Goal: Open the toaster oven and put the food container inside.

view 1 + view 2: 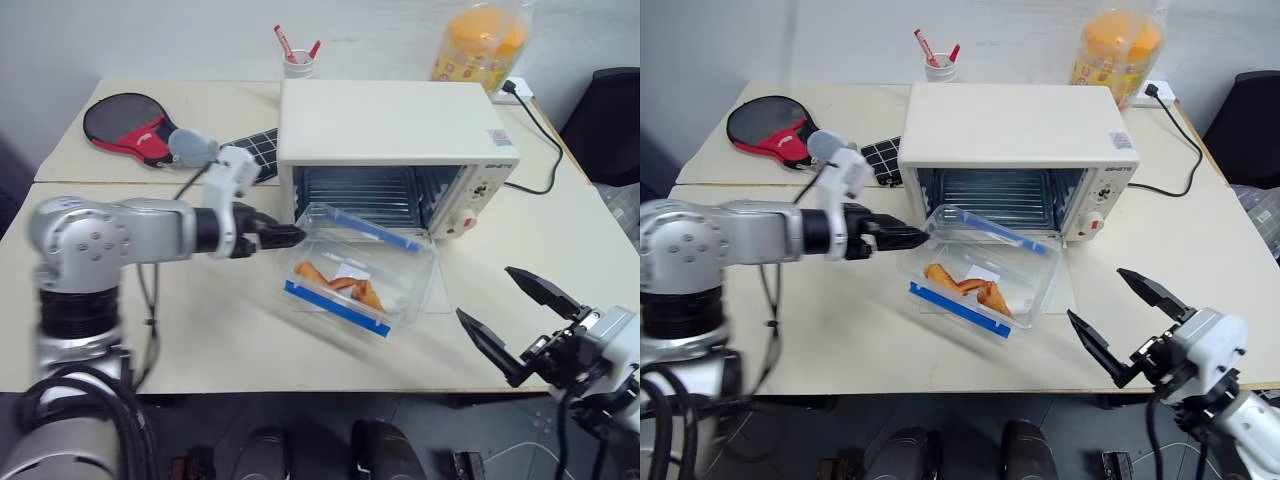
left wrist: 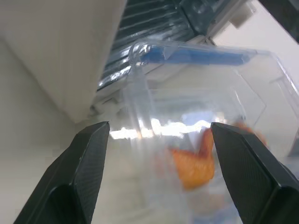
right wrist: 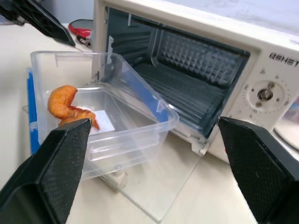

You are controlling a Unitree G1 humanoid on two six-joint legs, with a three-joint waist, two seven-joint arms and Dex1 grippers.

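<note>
The left tool point(image 1: 912, 237) is released, its 2 black fingers point(image 2: 79, 172) spread apart with nothing between them, its tips just beside the left corner of the container point(image 1: 980, 272). It points toward the oven's point(image 1: 1010, 130) open mouth from the left. In the left wrist view the box's clear wall stands close ahead, between the 2 fingers but not pinched.

The right tool point(image 1: 1128, 322) is also released, fingers wide, holding nothing. It hangs well apart from the oven, out near the tabletop's point(image 1: 840, 330) front edge on the right side.

The container lies in front of the oven, resting on the lowered glass door point(image 3: 173, 186). It is tilted, with its far end raised toward the opening and not yet inside. It has 2 blue clips point(image 1: 335, 308) along its long sides, and orange-brown food point(image 1: 345, 285) lies on its floor.

The oven stands open, wire rack point(image 1: 360, 195) showing in the cavity and a red knob point(image 1: 468, 222) low on its control panel at the right. Its black cord point(image 1: 540, 150) runs off behind it to the right.

Behind the oven stand an orange-filled jar point(image 1: 480, 45) and a white cup point(image 1: 298, 62) with red pens. To the oven's left lies a red and black paddle point(image 1: 125, 125).
</note>
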